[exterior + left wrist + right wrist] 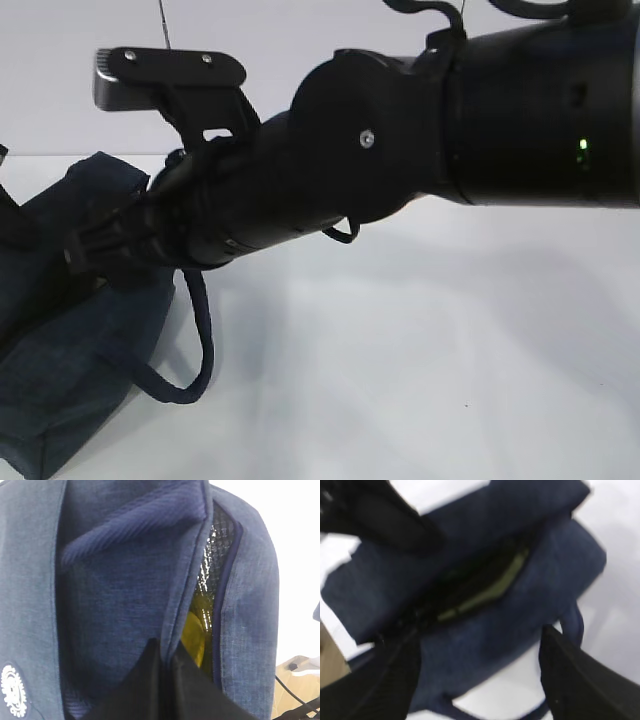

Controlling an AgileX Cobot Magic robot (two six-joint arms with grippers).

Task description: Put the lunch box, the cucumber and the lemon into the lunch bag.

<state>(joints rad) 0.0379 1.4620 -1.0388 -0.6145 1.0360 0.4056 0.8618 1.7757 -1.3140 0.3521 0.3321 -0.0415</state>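
Lunch bag point(70, 340) sits at the left edge of the desk point(420, 380), navy fabric slumped, one loop handle point(195, 350) trailing onto the white top. From where I stand the right arm point(400, 150) crosses most of the scene and hides the bag's mouth.

Left end effector point(165, 680): pinched shut on the bag's fabric edge beside the opening, holding the slit apart. Round white logo point(12, 690) shows low on the bag's side panel. Through the gap, silvery lining and something yellow inside; I take it for the lemon point(195, 630), though only a sliver shows.

Right end effector point(480, 680): jaws standing wide apart, nothing between them, hanging above the bag's opening. Wrist picture is blurred. A pale green strip shows down in the slit, likely the lunch box point(490, 587) lid, already inside. Cucumber not seen anywhere; cannot tell whether it lies deeper in the bag or out of frame.

Judgement: a drop into the bag looks just finished or about to be checked. To do this well, the left pinch should hold the mouth taut and wide while the right arm lifts straight up clear of the handles, not dragging fabric. Any snag on the loop handle could tip the soft bag.
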